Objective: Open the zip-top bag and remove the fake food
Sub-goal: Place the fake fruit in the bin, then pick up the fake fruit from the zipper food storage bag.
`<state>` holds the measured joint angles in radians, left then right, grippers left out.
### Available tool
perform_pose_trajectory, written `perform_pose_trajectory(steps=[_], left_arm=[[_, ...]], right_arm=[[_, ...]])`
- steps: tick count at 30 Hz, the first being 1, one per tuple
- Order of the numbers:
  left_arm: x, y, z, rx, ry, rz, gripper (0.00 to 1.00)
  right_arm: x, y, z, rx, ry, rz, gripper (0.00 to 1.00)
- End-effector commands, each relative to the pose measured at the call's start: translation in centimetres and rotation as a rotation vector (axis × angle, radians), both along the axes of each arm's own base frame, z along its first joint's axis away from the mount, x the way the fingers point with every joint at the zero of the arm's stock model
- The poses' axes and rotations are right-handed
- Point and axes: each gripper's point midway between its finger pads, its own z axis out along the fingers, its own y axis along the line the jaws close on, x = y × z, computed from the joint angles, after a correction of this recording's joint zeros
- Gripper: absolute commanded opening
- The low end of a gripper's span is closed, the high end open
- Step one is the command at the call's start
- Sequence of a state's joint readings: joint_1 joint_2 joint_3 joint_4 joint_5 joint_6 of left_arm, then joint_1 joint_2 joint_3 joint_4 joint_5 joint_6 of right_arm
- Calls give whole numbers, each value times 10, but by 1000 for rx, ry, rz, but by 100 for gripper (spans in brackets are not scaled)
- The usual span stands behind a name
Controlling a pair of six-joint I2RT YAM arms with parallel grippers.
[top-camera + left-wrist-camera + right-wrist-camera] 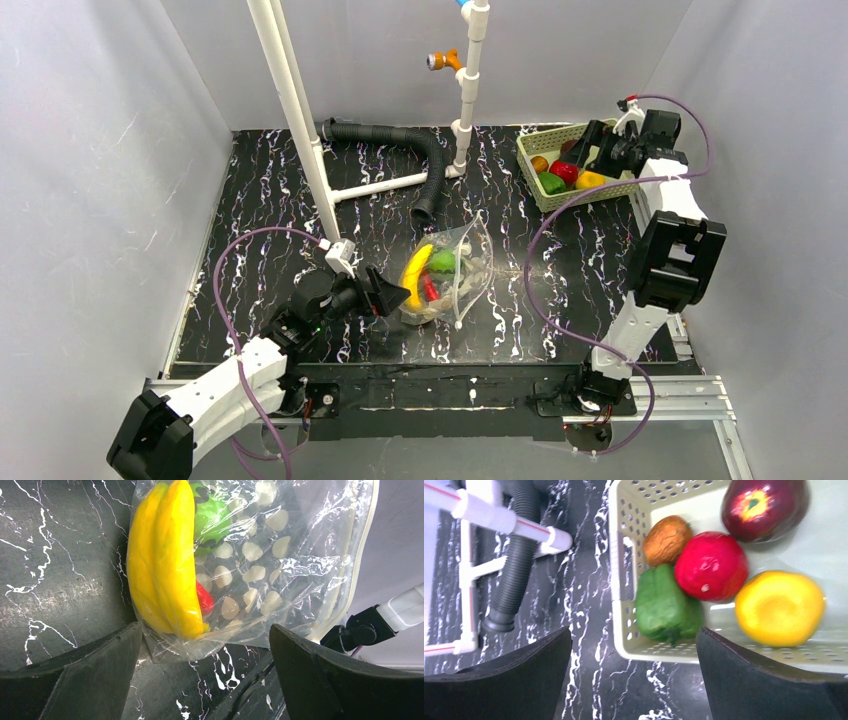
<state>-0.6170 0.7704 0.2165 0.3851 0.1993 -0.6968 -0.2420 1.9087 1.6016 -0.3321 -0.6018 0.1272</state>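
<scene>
Clear crinkled plastic fills the gap ahead of the left jaws, which are spread wide and hold nothing. The sealed bottom corner of the bag (280, 570) lies just in front of them, between the two tips and flat on the desk (60, 555). Inside the bag, nearest the left-hand tip, is a yellow banana (165, 560). A red chili (204, 599) is tucked against it, and a green piece (215, 517) sits beyond, toward the bag's far end.

Farther off, the right jaws hang spread and empty over the near wall of a pale basket (616, 540). Just beyond their tips are a green pepper (664, 607), a red fruit (711, 565), a yellow one (779, 607), an orange-brown piece (666, 540) and a dark apple (764, 505). To their left, across the desk, are a black hose (516, 570) and a white pipe frame (499, 522).

With five pieces in the basket and three in the bag, I judge the emptying about two-thirds done. The next move seems to call for the left jaws to pinch the bottom corner and pin or lift it while the right jaws come back to the mouth.

The zip strip runs along the bag's far edge, and I cannot tell whether it gapes or is pressed shut. The green piece is cut off by the frame, and glare hides anything smaller underneath.
</scene>
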Motion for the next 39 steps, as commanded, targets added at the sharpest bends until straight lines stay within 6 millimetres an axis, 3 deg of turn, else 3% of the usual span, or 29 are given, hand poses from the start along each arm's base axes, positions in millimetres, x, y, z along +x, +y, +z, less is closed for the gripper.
perform_pose_trajectory(steps=[1,13,18,25,30,31,34,37,39], left_arm=[[1,-5,14,-34,-29,-23,98],[1,-14,23,-60,-23,-61,98],[1,-16,29,-68,-29,-67,98],[2,-16,31,-67,-31,-65,98],[4,-19,30,-71,-22,-70,98],[4,-19,30,-73,-21,-69,98],[4,-19,29,-70,-17,-67,98],[5,-18,28,-67,-15,-62,98],[5,-20,28,-70,-12,-64,98]], right_arm=[[-24,24,36,102,-85,73,98],[-111,106,64,265,-161,380,100],[-147,145,87,197,-270,535,100],[-188,182,108,13,-436,708,99],[-221,201,121,92,-425,922,100],[-234,204,120,83,-401,973,100],[-251,218,117,-62,-522,1039,100],[-271,227,106,-84,-553,1111,100],[-281,231,98,-87,-559,1165,92]])
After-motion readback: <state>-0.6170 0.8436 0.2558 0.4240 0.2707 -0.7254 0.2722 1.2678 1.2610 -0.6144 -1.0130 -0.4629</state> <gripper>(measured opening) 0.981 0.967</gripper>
